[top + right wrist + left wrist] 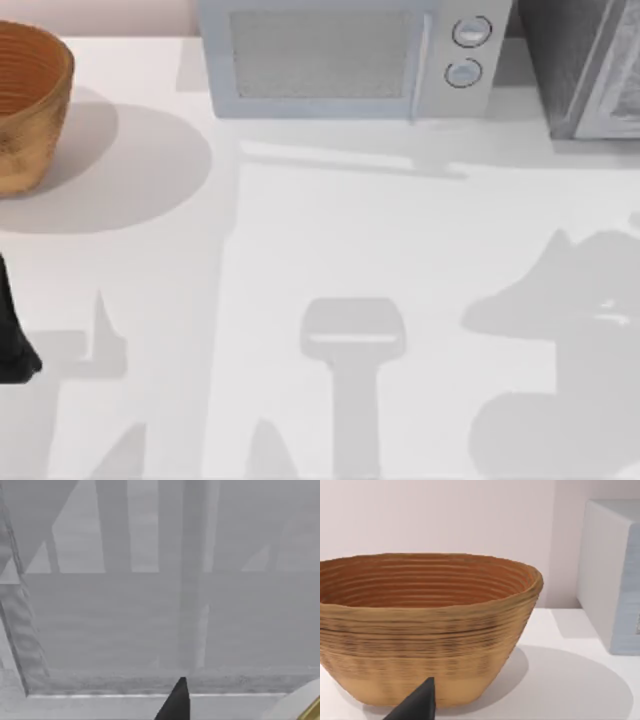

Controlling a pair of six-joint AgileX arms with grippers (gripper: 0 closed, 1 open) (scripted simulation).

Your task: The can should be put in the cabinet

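Right gripper (175, 705) sits close up to the cabinet (585, 70) at far right, finger state and can unclear, likely the placing step; next needs the panel open; left arm (15, 340) parked near-left.

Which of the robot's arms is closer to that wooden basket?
Left. The left arm sits at the table's left edge, just in front of the basket; the right gripper faces the cabinet, far across.
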